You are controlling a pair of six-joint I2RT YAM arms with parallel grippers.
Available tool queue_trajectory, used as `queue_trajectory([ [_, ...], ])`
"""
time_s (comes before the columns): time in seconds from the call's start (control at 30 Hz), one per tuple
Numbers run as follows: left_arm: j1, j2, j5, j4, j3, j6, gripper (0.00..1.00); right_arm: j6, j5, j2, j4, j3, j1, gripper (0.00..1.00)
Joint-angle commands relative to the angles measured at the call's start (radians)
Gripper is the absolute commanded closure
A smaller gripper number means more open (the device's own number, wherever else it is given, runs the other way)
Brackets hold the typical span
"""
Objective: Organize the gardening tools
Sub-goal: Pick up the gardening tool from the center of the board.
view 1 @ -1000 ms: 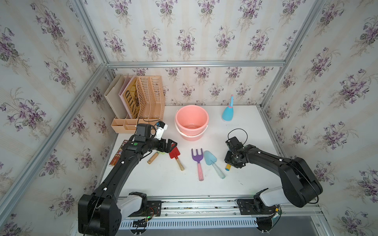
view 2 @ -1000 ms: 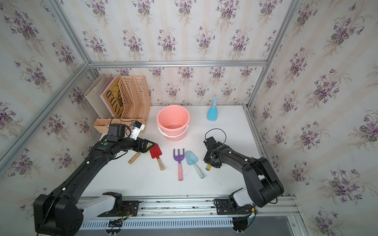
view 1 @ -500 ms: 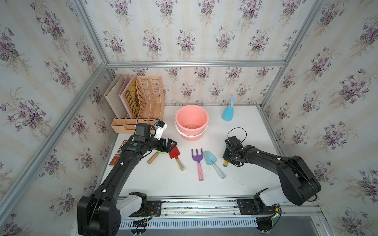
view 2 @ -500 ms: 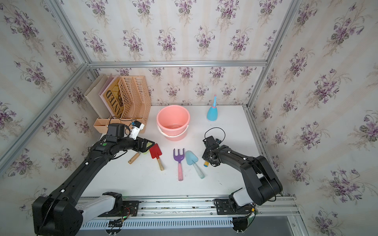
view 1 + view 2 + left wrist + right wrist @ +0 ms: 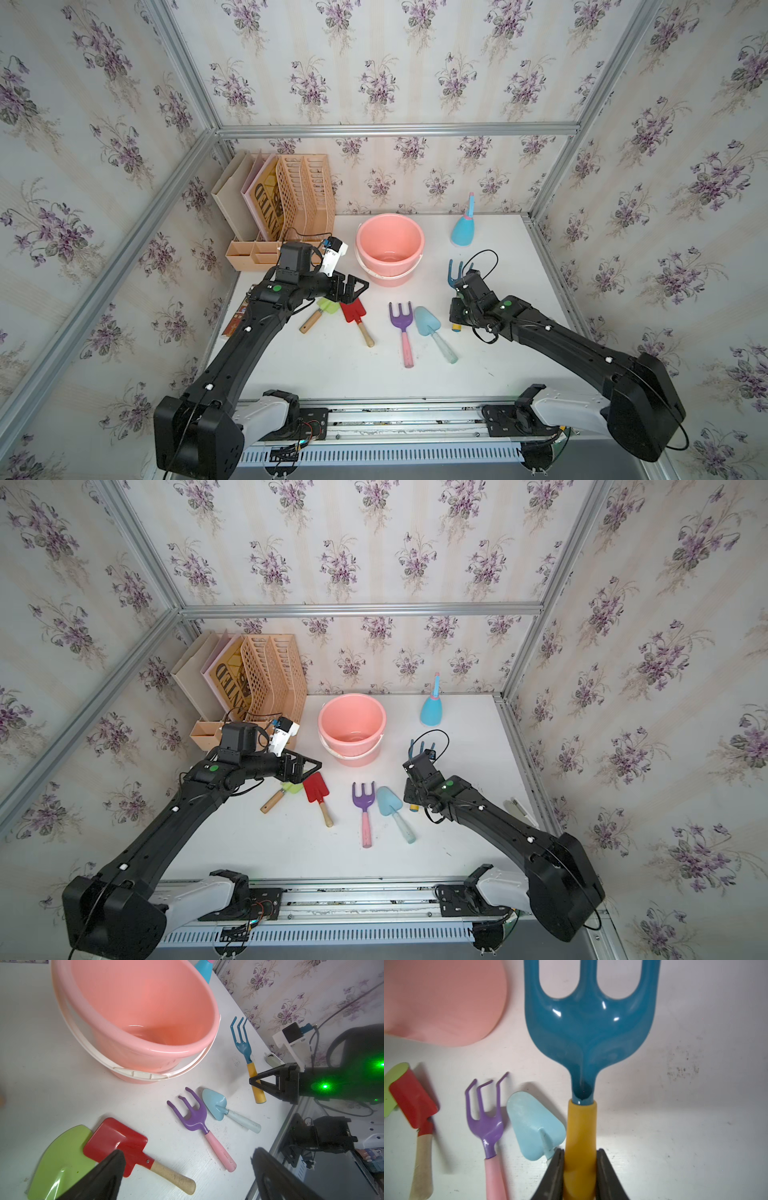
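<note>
While our right gripper [image 5: 579, 1152] clamps the blue fork [image 5: 588, 1028] right of the pink bucket [image 5: 390, 279], we note the light-blue trowel [image 5: 216, 1103] just beside its handle. Fork: teal three-tined head, yellow handle. Our left gripper [image 5: 356, 291] gapes open above the red spade [image 5: 116, 1142], bucket's front-left.

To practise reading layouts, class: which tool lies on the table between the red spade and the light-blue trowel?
The purple fork lies between the red spade and the light-blue trowel, tines toward the pink bucket; both top views show this.
</note>
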Motion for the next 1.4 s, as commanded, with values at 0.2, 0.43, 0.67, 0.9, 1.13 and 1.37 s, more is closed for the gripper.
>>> queue_trajectory([
  [0.2,-0.037,0.025,0.113,0.106,0.048,-0.086,0.01,-0.114,0.169,-0.209,0.05,0.067,0.17,1.0],
  [0.43,-0.055,0.057,0.243,0.293,0.05,-0.248,0.01,-0.245,0.092,-0.304,0.226,0.055,0.259,1.0],
  [0.67,-0.092,0.067,0.369,0.622,0.002,-0.41,0.01,-0.309,-0.048,-0.225,0.429,0.049,0.26,1.0],
  [0.9,-0.135,0.111,0.389,0.773,0.004,-0.479,0.04,-0.343,-0.112,-0.143,0.63,0.052,0.259,1.0],
  [1.13,-0.144,0.136,0.38,0.871,0.005,-0.527,0.13,-0.361,-0.155,-0.081,0.71,0.078,0.259,1.0],
  [1.37,-0.161,0.164,0.362,0.945,0.022,-0.558,0.3,-0.347,-0.187,-0.035,0.787,0.075,0.26,1.0],
])
